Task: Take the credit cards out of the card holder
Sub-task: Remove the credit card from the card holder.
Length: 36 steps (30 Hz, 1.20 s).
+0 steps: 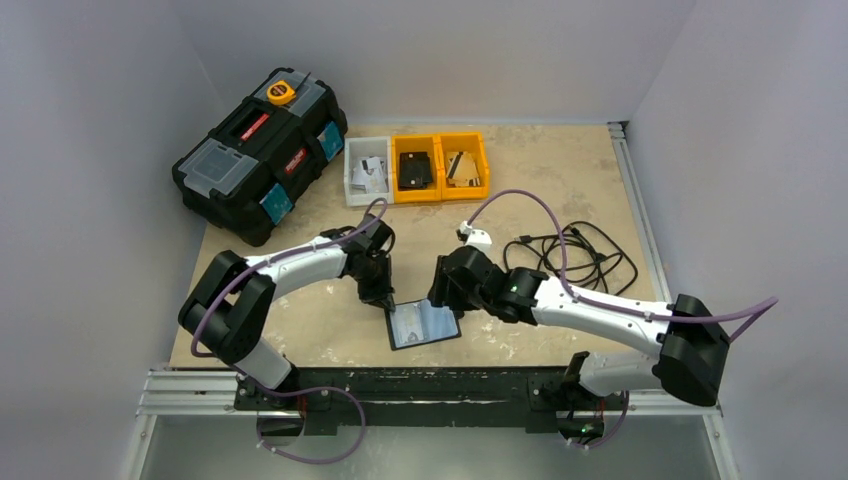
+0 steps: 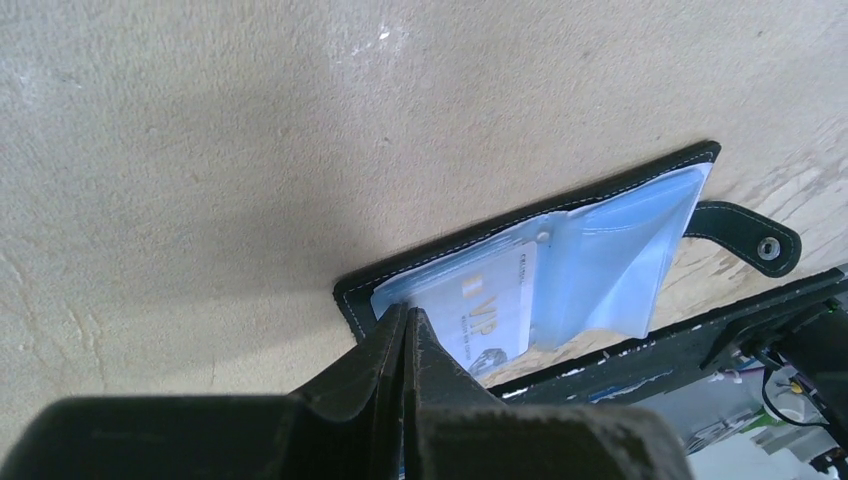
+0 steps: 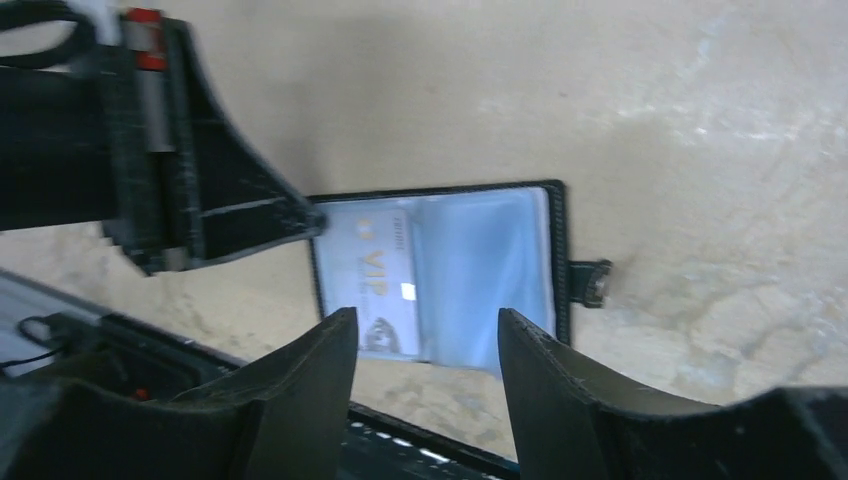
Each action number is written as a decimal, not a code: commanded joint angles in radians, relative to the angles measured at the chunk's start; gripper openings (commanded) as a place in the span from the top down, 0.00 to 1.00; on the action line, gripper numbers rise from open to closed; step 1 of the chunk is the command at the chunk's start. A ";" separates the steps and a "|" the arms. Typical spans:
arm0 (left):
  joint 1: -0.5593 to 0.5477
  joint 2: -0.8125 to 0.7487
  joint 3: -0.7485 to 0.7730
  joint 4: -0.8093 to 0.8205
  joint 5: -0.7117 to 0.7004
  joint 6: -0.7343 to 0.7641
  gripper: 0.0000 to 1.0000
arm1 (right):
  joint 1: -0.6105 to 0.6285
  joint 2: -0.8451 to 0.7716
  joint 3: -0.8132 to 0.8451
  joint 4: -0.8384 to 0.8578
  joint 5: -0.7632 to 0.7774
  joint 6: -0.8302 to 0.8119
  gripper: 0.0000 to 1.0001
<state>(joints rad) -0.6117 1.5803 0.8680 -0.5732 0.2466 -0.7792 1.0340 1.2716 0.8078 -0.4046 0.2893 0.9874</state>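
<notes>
The black card holder (image 1: 392, 338) lies open flat near the table's front edge, its snap tab (image 2: 745, 232) sticking out to one side. A pale card printed VIP (image 2: 490, 305) sits in its clear bluish sleeves (image 2: 620, 265), and the right wrist view shows the same card (image 3: 372, 272). My left gripper (image 2: 408, 316) is shut, its tips resting on the holder's corner by the card's edge. My right gripper (image 3: 427, 322) is open and hangs well above the holder's (image 3: 560, 250) far right side, with nothing between its fingers. In the top view it (image 1: 445, 292) stands over the holder's far right side.
A large black toolbox (image 1: 262, 150) stands at the back left. A white bin (image 1: 368, 172) and two yellow bins (image 1: 417, 168) (image 1: 465, 165) sit at the back. A coiled black cable (image 1: 580, 255) lies on the right. The black front rail (image 1: 430, 385) runs just below the holder.
</notes>
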 commanded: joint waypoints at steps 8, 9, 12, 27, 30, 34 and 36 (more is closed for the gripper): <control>0.000 -0.105 0.032 -0.008 0.025 0.017 1.00 | -0.022 0.193 0.041 0.293 -0.285 -0.067 0.52; -0.001 -0.116 0.029 -0.010 0.025 0.015 1.00 | -0.030 0.214 0.037 0.313 -0.318 -0.064 0.53; -0.002 -0.148 0.008 -0.011 0.026 0.007 1.00 | -0.053 0.252 0.012 0.368 -0.359 -0.055 0.54; -0.003 -0.147 -0.073 0.048 0.096 -0.009 1.00 | -0.086 0.278 -0.094 0.453 -0.409 -0.037 0.54; -0.012 -0.133 -0.083 0.060 0.105 -0.011 1.00 | -0.086 0.278 -0.096 0.433 -0.394 -0.035 0.55; -0.017 -0.114 -0.090 0.074 0.108 -0.011 1.00 | -0.086 0.262 -0.091 0.406 -0.361 -0.041 0.56; -0.016 -0.104 -0.091 0.080 0.111 -0.011 1.00 | -0.085 0.252 -0.075 0.372 -0.339 -0.050 0.56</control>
<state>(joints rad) -0.6224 1.4597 0.7868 -0.5362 0.3336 -0.7757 0.9482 1.5517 0.7174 0.0002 -0.0952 0.9470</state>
